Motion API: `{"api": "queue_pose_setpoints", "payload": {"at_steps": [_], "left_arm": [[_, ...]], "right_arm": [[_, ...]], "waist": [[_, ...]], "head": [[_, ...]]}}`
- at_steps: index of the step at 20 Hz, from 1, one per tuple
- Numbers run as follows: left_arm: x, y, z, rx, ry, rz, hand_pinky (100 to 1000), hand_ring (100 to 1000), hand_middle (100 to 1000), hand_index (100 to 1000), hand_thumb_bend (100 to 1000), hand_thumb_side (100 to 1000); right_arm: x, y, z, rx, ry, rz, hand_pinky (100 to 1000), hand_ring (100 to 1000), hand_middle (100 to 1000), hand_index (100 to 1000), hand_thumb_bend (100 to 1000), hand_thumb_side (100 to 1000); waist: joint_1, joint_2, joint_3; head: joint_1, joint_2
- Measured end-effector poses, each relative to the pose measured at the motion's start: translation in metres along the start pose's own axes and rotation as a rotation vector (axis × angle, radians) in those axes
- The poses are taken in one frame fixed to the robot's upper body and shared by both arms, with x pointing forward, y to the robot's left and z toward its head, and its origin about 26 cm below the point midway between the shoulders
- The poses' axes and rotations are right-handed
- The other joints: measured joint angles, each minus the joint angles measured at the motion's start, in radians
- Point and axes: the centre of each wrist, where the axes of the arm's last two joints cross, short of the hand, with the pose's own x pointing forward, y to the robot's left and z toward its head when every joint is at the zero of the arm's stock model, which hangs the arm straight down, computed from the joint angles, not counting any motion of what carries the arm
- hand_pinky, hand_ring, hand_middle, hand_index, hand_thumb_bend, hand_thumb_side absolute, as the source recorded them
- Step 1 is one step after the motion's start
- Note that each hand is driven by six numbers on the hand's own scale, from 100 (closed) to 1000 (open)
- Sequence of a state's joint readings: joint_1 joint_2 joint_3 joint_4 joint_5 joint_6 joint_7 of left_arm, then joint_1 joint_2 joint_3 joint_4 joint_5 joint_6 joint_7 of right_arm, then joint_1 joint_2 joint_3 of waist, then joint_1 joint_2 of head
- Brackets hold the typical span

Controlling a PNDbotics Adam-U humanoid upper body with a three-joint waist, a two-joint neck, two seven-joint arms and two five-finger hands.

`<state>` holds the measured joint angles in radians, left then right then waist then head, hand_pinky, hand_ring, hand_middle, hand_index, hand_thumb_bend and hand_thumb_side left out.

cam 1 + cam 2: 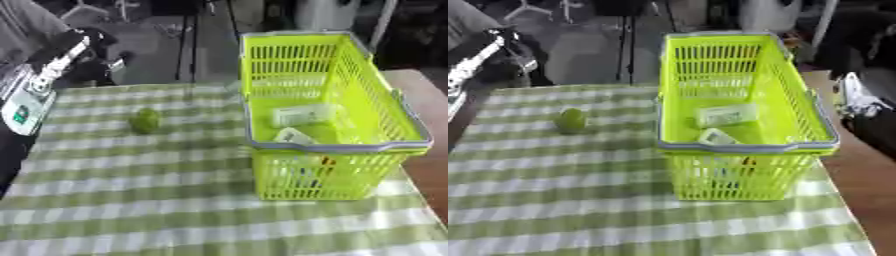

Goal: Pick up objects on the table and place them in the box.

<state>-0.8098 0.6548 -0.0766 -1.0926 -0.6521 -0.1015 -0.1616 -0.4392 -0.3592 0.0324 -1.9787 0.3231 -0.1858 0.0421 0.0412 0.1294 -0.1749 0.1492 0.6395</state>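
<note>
So, hands: the left one is open, but I cannot tell the right one's state, nor whether either is moving.
Green object (146,120): alone on the checked worktop (131,200), left of the basket (745,146).
Basket: already holds pale packets (302,115).
Risk: the round object may roll away if nudged during a grasp.

A green-and-white checked cloth (131,210) covers the wooden table (433,165) (bare at right).

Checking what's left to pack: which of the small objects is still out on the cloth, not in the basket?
The round green object, alone on the checked cloth left of the basket. The pale packets already lie inside it.
</note>
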Motion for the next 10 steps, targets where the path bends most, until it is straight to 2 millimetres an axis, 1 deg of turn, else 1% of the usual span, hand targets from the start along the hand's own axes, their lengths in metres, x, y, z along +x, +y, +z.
{"api": "queue_pose_setpoints", "payload": {"at_steps": [10], "left_arm": [[-0.0001,-0.0001,0.0,-0.006,0.0,-0.003,725,715,759,843,558,882]], "right_arm": [[0.0,0.0,0.0,0.0,0.0,0.0,575,591,626,845,100,480]], "waist": [[0.001,0.0,0.0]], "head": [[0.0,0.0]]}}
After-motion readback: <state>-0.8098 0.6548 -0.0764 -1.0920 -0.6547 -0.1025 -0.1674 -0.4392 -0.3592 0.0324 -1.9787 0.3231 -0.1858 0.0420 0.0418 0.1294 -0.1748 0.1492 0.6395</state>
